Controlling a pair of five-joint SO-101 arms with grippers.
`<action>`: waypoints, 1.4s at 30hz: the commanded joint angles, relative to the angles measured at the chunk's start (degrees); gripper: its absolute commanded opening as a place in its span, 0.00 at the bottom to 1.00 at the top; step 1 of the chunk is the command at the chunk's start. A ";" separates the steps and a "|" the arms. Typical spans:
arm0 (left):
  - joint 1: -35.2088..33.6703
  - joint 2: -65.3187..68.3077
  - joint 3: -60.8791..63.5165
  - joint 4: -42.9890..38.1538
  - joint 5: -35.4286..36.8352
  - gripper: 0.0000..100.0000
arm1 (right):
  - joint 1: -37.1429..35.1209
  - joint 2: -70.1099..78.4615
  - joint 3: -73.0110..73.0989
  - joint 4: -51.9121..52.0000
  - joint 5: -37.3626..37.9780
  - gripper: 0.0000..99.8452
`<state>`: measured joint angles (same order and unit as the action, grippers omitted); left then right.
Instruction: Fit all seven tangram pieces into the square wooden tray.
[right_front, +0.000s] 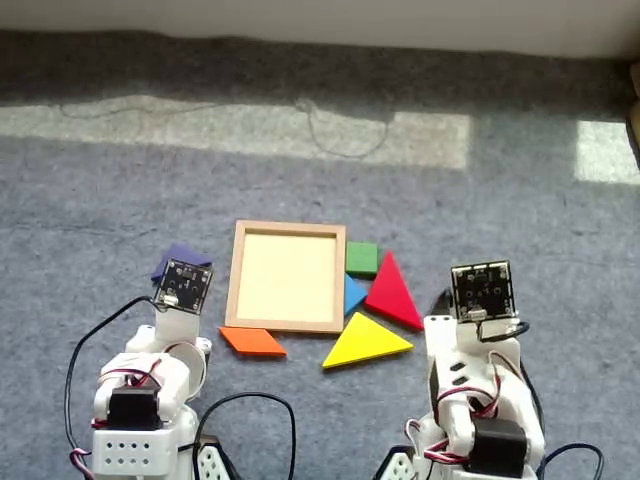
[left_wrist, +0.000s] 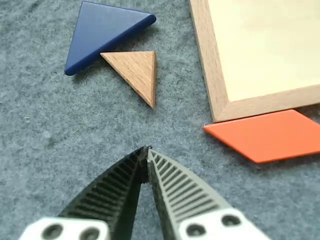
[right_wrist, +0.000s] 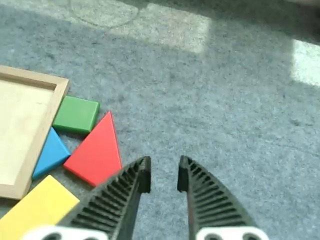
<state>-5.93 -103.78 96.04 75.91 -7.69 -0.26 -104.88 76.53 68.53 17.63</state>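
Wood tray (right_front: 287, 226), five loose triangles (right_front: 390, 292), one square (right_front: 361, 258), one parallelogram (right_front: 252, 341)

Tray (right_front: 233, 275) sits mid-desk (right_front: 520, 220). Green sq (right_front: 361, 258) & blue tri (right_front: 352, 293) lie against its right rim, red tri (right_front: 391, 291) just beside both. Yellow tri (right_front: 366, 341) lies off the front-right corner, orange parallelogram (right_front: 252, 341) at front-left. Navy tri (right_front: 180, 258) lies left of tray, partly hidden by left arm (right_front: 150, 385). Right arm (right_front: 480, 390) stands just right of red tri.
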 joint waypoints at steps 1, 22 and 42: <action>-0.57 -0.04 1.10 0.26 -0.26 0.00 | -2.07 0.04 -3.65 0.13 0.62 0.13; -0.57 -0.04 1.10 0.26 -0.26 0.00 | -16.31 52.88 -22.29 -3.47 0.09 0.18; -0.57 -0.04 1.10 0.26 -0.26 0.00 | -24.84 93.67 -35.82 -17.71 -4.75 0.33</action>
<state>-5.93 -103.78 96.04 75.91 -7.69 -23.74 -12.40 43.65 53.23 13.32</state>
